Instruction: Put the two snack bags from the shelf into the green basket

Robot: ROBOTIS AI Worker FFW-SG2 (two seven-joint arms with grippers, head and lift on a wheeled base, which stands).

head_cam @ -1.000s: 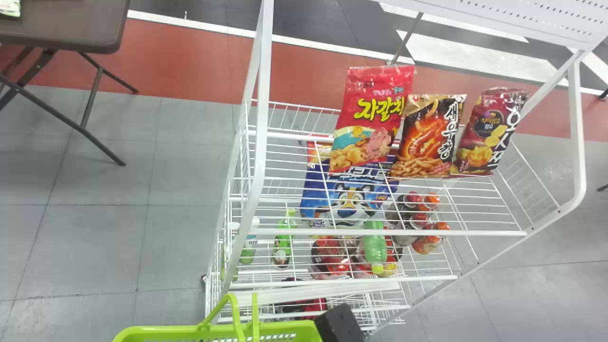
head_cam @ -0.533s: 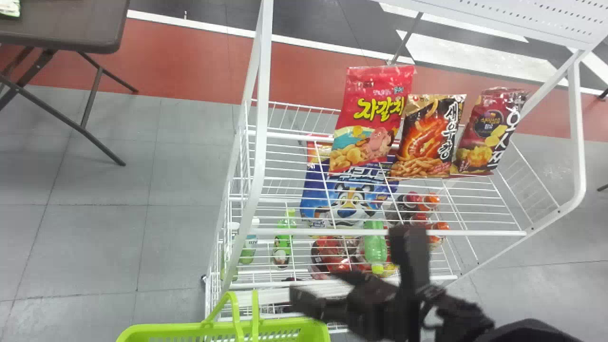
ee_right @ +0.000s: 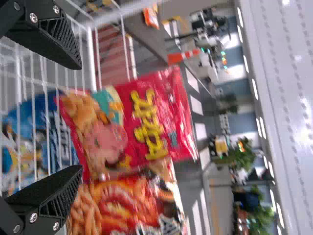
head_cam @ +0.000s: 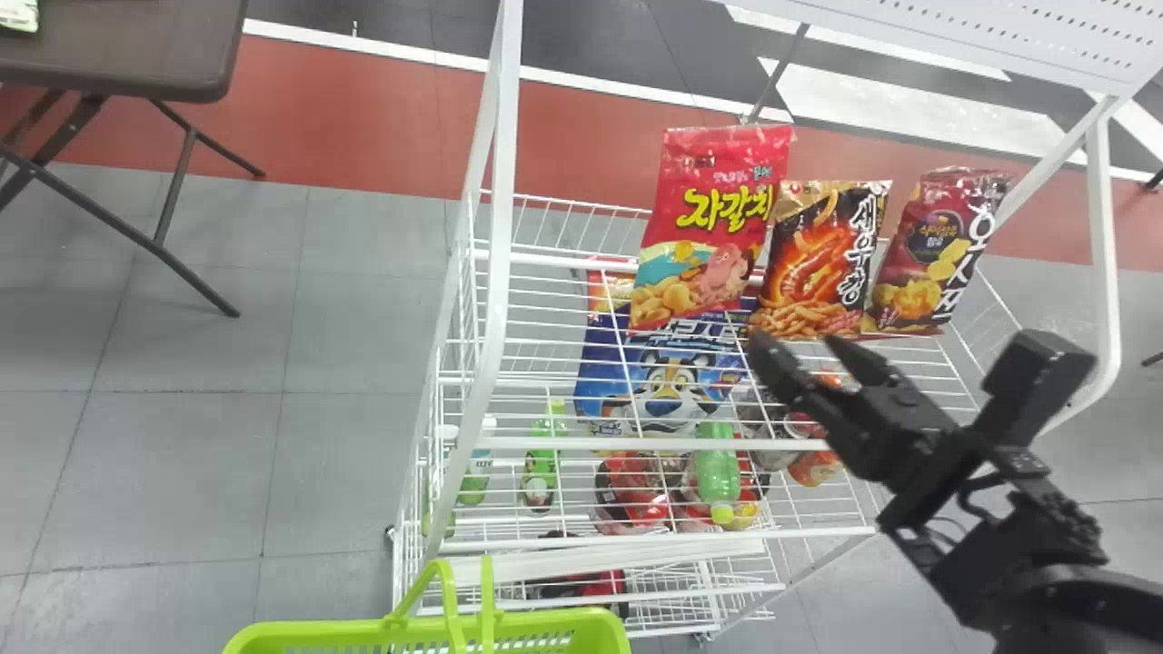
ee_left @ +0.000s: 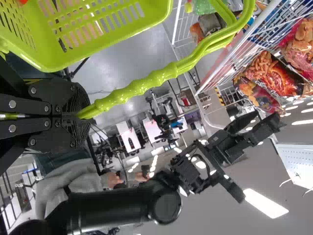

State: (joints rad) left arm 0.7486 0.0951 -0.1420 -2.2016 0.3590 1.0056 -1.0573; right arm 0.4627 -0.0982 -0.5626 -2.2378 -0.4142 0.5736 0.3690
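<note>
Three snack bags stand side by side on the shelf, the basket before it, leftward.

The black right arm is looped with dark cable; its ribbed fingers are fastened with silver screws

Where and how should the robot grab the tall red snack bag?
Probably by both side edges at mid-height, straight from the front: the red snack bag stands upright, broad face towards the robot. Its left edge is free, but its right edge meets the black-and-orange bag, so one finger of the right gripper may have to slip between them.
</note>
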